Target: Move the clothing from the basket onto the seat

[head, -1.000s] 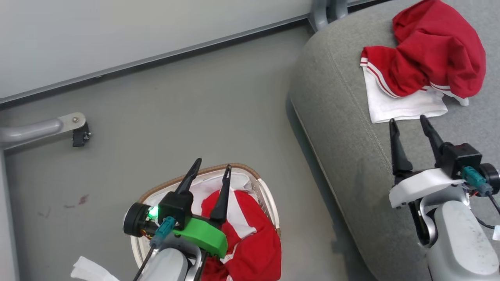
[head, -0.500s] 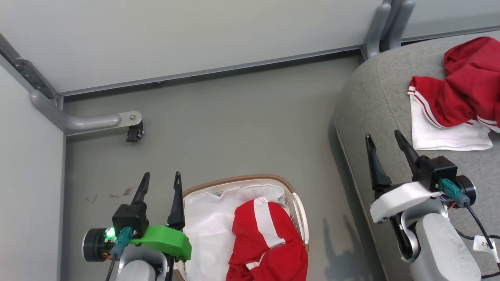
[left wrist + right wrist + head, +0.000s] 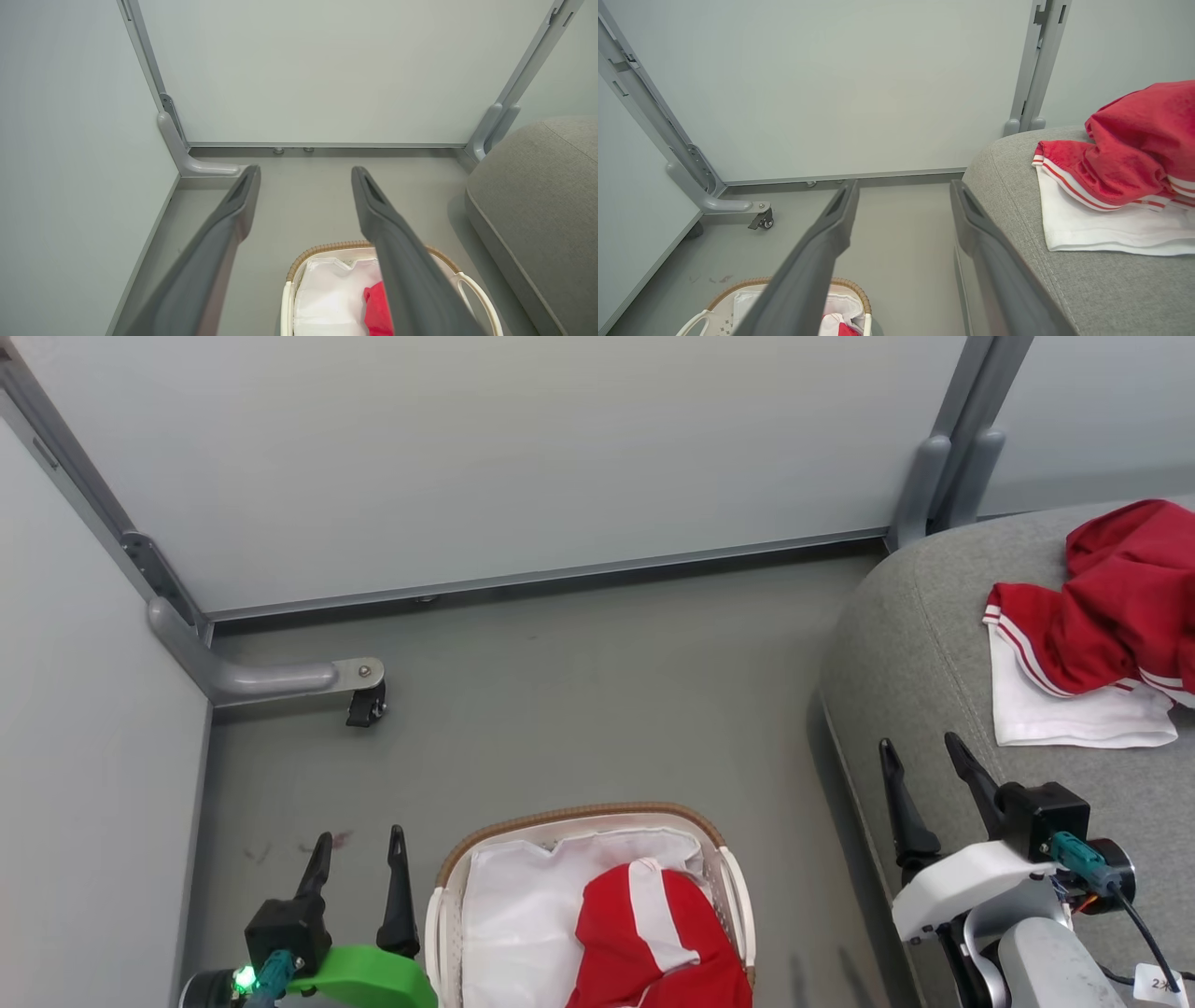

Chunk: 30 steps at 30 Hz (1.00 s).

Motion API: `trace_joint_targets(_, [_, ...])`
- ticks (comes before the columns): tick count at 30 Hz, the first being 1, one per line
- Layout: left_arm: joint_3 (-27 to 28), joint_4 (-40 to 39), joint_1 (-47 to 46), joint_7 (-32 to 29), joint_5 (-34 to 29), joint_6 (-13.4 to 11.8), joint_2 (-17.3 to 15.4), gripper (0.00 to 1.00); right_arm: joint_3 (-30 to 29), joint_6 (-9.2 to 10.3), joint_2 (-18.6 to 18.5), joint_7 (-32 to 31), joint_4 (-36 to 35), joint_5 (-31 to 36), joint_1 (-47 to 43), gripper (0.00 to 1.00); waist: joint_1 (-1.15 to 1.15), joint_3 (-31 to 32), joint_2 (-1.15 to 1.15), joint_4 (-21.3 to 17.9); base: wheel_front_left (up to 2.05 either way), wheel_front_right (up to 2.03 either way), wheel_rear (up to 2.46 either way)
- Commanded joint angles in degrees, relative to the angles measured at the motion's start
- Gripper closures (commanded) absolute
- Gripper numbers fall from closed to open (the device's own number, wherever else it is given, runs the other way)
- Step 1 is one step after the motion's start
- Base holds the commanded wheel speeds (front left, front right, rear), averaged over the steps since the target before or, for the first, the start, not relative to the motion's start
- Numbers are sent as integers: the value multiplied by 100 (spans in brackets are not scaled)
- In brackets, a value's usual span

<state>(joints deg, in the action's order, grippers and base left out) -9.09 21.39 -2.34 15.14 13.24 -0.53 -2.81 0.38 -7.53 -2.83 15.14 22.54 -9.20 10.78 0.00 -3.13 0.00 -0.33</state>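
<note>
**Halftime on the laundry run**

Head view: one red-and-white bundle (image 3: 1102, 616) lies on the seat (image 3: 915, 644), and a red garment (image 3: 653, 943) sits in the basket (image 3: 579, 814); we judge the job partly done. Our left gripper (image 3: 360, 833) hangs beside the basket and our right gripper (image 3: 918, 740) is by the seat's edge, both sets of jaws spread and empty. Left wrist view: red garment in the basket. Right wrist view: bundle on the seat.

basket (image 3: 579, 812): bottom edge cuts it, you can't see its near half
red garment (image 3: 691, 952): lower part cut there too
seat clothing (image 3: 1111, 607): runs off right edge
</note>
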Motion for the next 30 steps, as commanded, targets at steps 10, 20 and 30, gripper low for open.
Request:
trace_joint_targets(10, [-201, 79, -103, 1, 113, 65, -18, 0, 62, 8, -19, 1, -76, -87, 165, 0, 0, -267, 0, -108, 0, 0, 0])
trace_joint_targets(20, [-894, 443, -1014, 0, 336, 308, -20, 0, 337, 8, -20, 1, -513, -183, 994, 0, 0, -1473, 0, -502, 0, 0, 0])
trace_joint_targets(30, [-1589, 1354, -2025, 0, 407, 598, -27, 0, 727, 8, -15, 1, -1072, -433, 1778, 0, 0, -2623, 0, -1044, 0, 0, 0])
